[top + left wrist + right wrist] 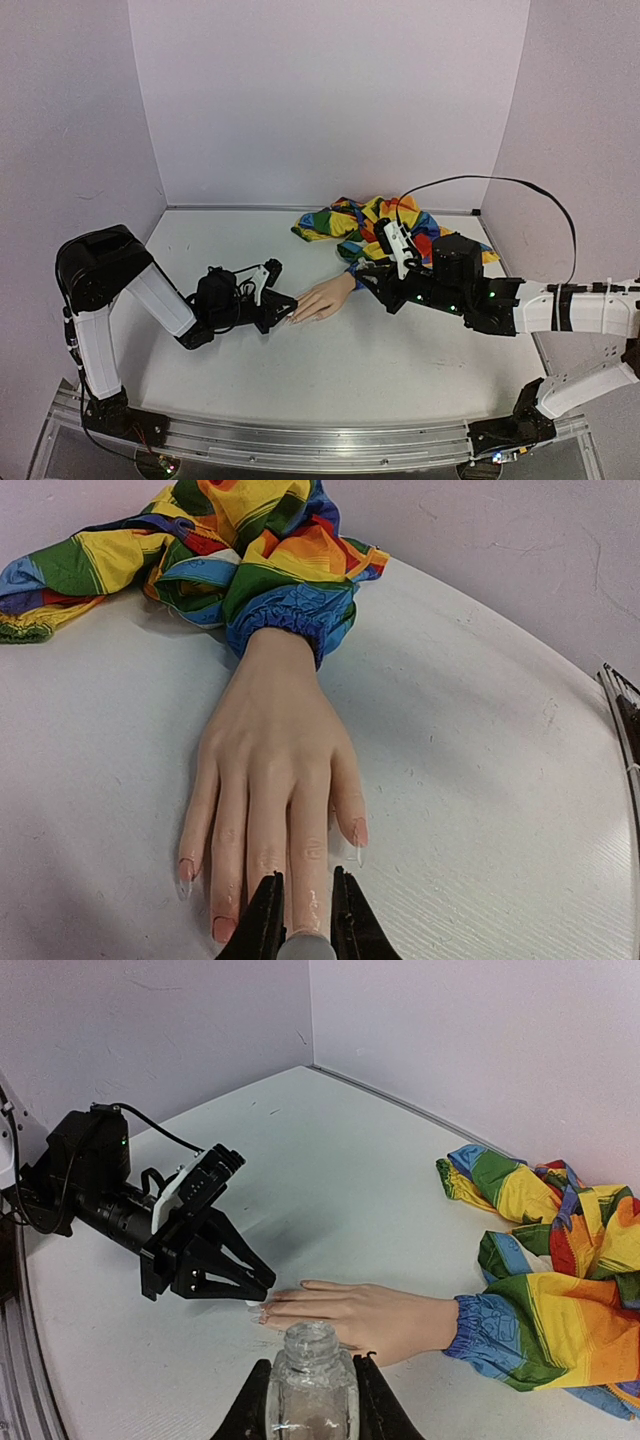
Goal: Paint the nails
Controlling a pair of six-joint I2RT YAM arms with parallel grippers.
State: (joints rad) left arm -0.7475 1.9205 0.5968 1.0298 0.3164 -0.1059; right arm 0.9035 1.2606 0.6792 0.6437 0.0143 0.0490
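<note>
The peach mannequin hand [272, 750] lies palm down on the white table, its fingers pointing at my left gripper [305, 880]. Its nails [360, 832] are small, some pinkish with clear tips. My left gripper is shut on a small grey-white brush cap [305, 947], and its jaws straddle one finger whose tip is hidden and whose surface looks wet. The rainbow patchwork sleeve [250, 550] covers the wrist. My right gripper [312, 1380] is shut on a small open clear bottle [312, 1390], held just beside the hand [370, 1317]. From above, the left gripper [277, 308] meets the fingertips of the hand [325, 298].
The sleeve's bunched fabric [385, 222] spreads toward the back right wall. The left arm [120, 1195] reaches in low across the table. The right arm [470, 290] and its cable lie over the sleeve side. A metal rail [300, 445] runs along the near edge.
</note>
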